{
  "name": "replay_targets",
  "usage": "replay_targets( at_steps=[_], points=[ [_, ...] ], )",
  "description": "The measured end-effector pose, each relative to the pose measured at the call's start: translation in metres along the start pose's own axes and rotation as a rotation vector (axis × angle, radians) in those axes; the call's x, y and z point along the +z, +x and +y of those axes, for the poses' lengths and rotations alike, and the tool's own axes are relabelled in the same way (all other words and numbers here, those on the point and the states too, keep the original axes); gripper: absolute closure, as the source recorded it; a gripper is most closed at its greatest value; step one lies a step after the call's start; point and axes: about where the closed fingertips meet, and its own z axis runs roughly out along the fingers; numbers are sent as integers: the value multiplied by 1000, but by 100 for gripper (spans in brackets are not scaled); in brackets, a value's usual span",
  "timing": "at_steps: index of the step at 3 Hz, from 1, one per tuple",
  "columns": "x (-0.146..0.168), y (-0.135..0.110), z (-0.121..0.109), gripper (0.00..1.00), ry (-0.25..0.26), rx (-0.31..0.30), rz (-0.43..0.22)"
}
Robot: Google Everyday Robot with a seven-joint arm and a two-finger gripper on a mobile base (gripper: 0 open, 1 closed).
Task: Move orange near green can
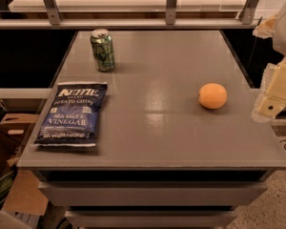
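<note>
The gripper [271,99], fully open, hangs beside the table [171,128], the orange [212,95] lying ungrasped just to its left, the green can [102,50] well beyond.

Orange [212,95] sits right of center, round, smooth, yellow-orange. Green can [102,50] stands upright in the upper left, silver top, pale swirls, well apart from it. Gripper [271,99] hangs at the right edge, near the orange.

- A lab or office workspace is showing here — a grey cabinet [152,128] is standing by metal window frames [170,4].
- Cardboard boxes [16,199] are lying at left.
- The gripper [268,105] is hanging at the cabinet's right edge.
</note>
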Motion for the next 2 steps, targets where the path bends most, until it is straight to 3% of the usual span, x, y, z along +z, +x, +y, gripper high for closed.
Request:
replay_targets(
  at_steps=[2],
  points=[
    [1,-3,-1,0,-2,-13,-5]
  ],
)
